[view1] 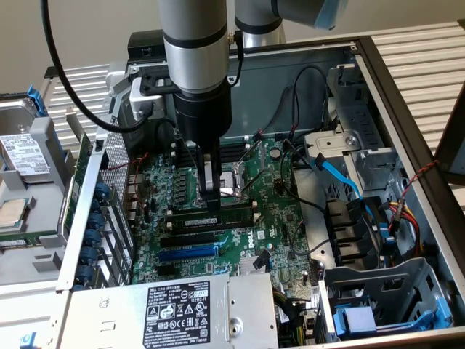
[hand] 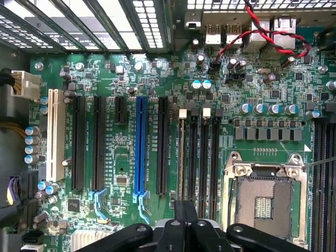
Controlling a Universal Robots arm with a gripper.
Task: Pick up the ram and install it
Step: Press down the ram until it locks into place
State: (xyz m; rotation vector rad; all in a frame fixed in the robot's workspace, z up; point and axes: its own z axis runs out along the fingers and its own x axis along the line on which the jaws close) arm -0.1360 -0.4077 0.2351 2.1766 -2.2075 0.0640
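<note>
- Gripper: jaws fully closed, tips pressed down on the top edge of the ram; nothing is lifted between them.
- Ram: long green stick, directly under the fingertips, standing on edge in a memory slot beside the CPU socket; by judgement seated or nearly so.
- Long axis: runs crosswise beneath the jaws, extending about equally to both sides of the tips.
- Neighbouring items: blue expansion slot lies parallel, well off to the near side of the jaws; motherboard beneath.
</note>
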